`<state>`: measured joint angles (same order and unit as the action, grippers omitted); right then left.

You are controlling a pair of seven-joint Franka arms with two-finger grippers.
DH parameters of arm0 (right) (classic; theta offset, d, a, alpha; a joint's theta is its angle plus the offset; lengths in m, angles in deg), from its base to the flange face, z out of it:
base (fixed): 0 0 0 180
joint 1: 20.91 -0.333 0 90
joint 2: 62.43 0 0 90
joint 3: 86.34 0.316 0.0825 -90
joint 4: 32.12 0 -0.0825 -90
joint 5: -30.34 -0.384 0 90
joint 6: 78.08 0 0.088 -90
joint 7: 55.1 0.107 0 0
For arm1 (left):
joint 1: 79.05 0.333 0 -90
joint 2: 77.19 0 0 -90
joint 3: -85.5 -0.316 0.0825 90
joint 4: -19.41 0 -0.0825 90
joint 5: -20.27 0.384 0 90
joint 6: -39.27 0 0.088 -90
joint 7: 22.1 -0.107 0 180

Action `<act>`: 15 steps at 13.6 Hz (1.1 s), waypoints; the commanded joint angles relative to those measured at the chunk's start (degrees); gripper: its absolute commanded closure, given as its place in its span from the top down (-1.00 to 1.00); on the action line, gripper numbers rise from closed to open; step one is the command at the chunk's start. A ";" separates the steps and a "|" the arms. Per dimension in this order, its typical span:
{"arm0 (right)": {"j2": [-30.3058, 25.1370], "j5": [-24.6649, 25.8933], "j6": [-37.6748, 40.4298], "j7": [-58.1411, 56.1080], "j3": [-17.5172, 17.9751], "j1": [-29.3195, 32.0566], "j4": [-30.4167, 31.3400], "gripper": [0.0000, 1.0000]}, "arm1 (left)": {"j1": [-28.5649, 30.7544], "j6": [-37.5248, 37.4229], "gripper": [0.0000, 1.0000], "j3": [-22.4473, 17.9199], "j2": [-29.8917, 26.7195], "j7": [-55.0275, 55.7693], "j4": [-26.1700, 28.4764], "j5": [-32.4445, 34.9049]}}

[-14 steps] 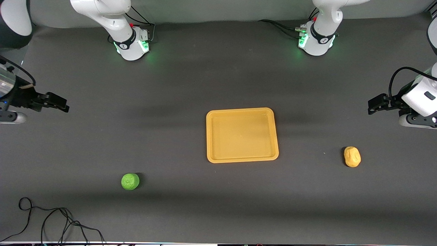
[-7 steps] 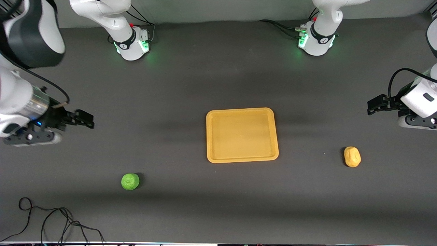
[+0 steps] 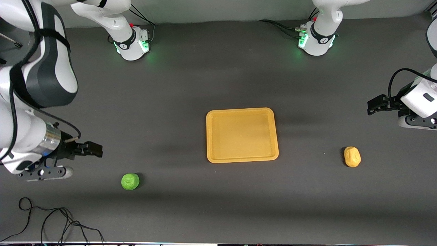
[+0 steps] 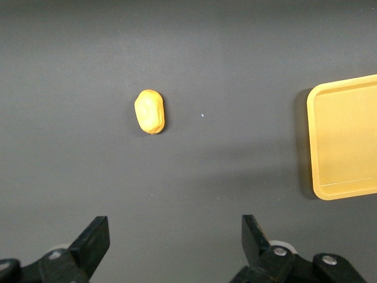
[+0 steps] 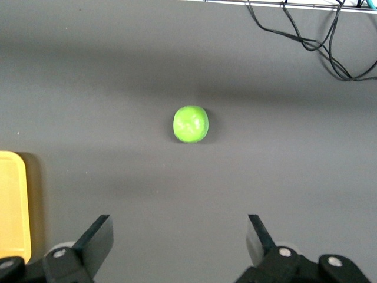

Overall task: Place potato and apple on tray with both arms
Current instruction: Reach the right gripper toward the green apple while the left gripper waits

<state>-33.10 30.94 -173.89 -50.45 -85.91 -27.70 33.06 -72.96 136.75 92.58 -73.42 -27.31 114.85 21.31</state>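
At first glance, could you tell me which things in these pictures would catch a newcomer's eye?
The yellow-orange tray lies bare mid-table. The bright green apple sits toward the right arm's end, nearer the front camera than the tray, and the potato toward the left arm's end. The right gripper hangs open over the table beside the apple, and the left gripper waits open over the table near the potato.

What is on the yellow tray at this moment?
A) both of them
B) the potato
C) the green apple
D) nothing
D: the tray holds nothing, while the apple and the potato both lie on the dark table, each apart from the tray.
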 commanded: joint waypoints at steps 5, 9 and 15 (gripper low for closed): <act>1.87 0.01 1.33 0.37 -0.17 -0.07 -3.05 1.00 | -0.19 -1.15 0.99 -0.22 0.45 1.25 -2.01 0.37; 3.10 0.10 -5.23 0.54 -0.17 -0.33 1.41 1.00 | -0.19 -1.41 0.99 -0.22 0.80 1.34 -2.27 0.19; 7.92 -0.16 -18.87 0.72 -0.26 -0.07 9.09 1.00 | 2.87 3.22 0.98 -0.31 7.64 -0.85 0.01 1.07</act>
<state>-26.41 30.94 -190.03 -50.45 -85.94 -27.65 41.44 -72.15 137.12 92.18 -69.62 -26.90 114.48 21.60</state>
